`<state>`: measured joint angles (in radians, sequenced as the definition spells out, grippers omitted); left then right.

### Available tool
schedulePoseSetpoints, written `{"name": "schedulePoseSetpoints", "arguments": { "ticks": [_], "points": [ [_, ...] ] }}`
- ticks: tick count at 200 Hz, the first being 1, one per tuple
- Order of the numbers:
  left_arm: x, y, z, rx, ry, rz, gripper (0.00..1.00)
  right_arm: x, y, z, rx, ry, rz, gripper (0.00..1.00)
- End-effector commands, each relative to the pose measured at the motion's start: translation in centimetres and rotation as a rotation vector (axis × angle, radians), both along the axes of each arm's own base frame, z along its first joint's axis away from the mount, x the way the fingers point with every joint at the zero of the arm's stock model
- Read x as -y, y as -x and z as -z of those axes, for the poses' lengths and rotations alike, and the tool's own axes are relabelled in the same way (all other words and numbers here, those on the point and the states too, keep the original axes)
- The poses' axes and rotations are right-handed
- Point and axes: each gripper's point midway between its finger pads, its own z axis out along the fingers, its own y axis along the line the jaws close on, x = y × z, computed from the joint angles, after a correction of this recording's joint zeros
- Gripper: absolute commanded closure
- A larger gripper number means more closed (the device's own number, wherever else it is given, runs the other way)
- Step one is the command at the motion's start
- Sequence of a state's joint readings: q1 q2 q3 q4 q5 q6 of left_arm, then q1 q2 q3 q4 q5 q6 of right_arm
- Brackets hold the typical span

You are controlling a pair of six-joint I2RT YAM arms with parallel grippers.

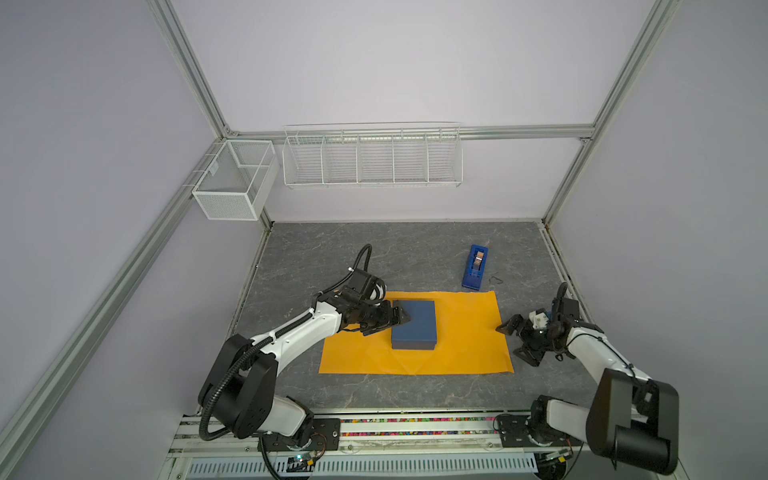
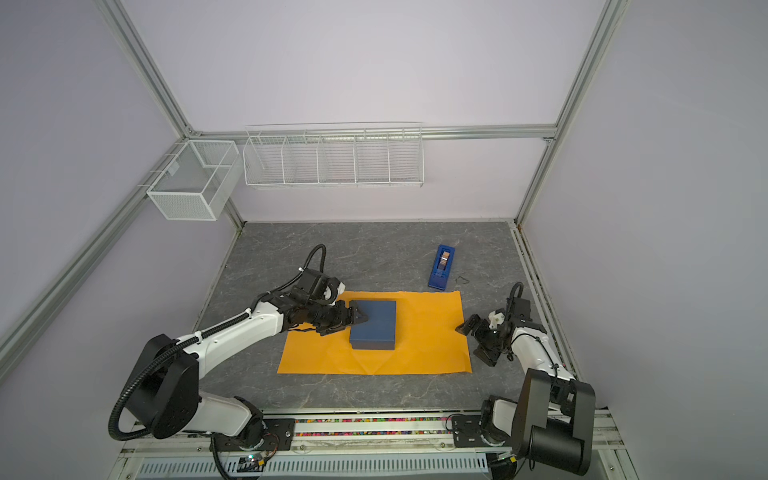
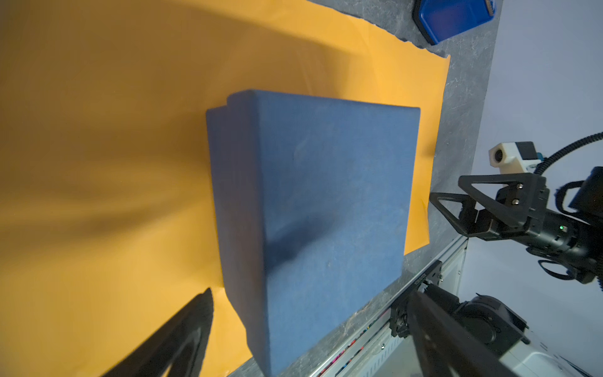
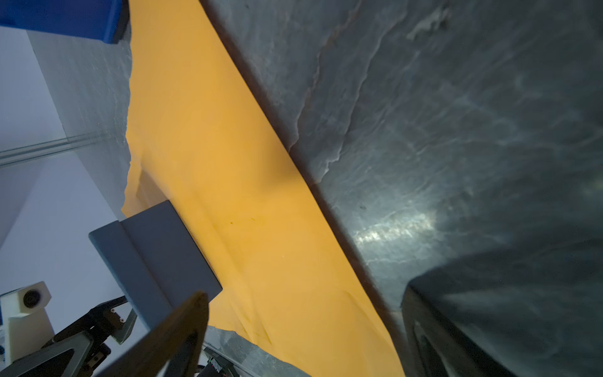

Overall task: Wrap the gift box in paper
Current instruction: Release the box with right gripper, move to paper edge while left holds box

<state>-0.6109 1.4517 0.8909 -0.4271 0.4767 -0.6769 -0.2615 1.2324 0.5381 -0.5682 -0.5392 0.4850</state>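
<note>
Sitting flat on the paper (image 1: 465, 340), about midway along the sheet's length, the gift box (image 1: 413, 324) looks stiff and light; take it across its side walls, below the lid's lip, or the lid may lift off. Paper is thin, limp and creased, and likely to slide, so pinch it at a free edge or corner. Left gripper (image 1: 392, 322) is spread wide at the box's left edge, clamping nothing; right gripper (image 1: 513, 343) is released and empty, just off the paper's right edge.

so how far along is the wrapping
Done: dark navy cardboard gift box sits on the flat orange paper sheet. In hand: open left hand at the box's left edge, open right hand by the sheet's right edge. Left: every fold; no edge covers the box.
</note>
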Motion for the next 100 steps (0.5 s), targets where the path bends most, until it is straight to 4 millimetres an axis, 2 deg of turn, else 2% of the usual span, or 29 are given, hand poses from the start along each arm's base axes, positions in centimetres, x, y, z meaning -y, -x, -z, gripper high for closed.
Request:
{"name": "schedulePoseSetpoints", "arguments": {
  "ticks": [1, 67, 100],
  "points": [
    [1.2, 0.1, -0.1, -0.010, 0.061, 0.017, 0.07, -1.0, 0.3, 0.2, 0.002, -0.070, -0.026, 0.06],
    [1.7, 0.0, -0.3, -0.012, 0.088, 0.018, 0.07, -2.2, -0.3, 0.4, 0.019, -0.164, -0.055, 0.10],
    [1.6, -0.1, -0.2, -0.012, 0.083, 0.015, 0.07, -2.6, -0.8, -0.2, 0.056, -0.202, -0.068, 0.11]
  ]
}}
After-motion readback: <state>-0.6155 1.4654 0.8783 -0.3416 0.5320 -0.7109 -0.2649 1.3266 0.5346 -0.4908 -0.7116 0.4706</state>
